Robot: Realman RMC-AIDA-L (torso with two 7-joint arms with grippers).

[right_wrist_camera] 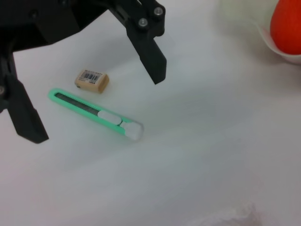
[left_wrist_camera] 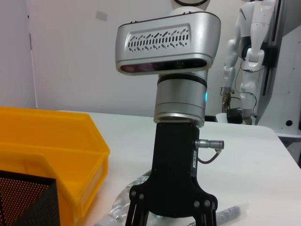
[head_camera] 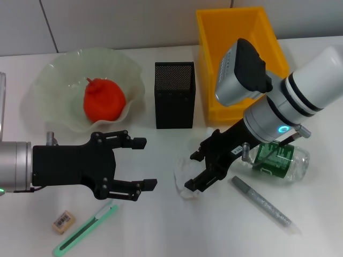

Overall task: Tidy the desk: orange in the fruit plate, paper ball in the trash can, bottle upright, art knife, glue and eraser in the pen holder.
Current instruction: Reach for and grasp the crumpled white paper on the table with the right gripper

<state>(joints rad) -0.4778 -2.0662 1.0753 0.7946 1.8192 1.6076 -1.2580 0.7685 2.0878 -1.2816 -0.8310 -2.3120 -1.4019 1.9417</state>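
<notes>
Right pincer [head_camera: 199,170]: spread, straddling the paper ball [head_camera: 185,178] at bench centre.
Left pincer [head_camera: 143,163]: released, at 9 o'clock of the ball.
Orange [head_camera: 103,99]: in fruit plate [head_camera: 53,75].
Bottle [head_camera: 281,160]: lying at 3 o'clock.

White tabletop [head_camera: 161,230], pale panelled wall [head_camera: 107,21] behind it, plain white wall [left_wrist_camera: 70,56], white humanoid figure [left_wrist_camera: 247,56] standing beyond the table.

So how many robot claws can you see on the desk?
2. The left tool hovers open above the green art knife. The right tool is over the paper ball, beside the lying bottle.
</notes>
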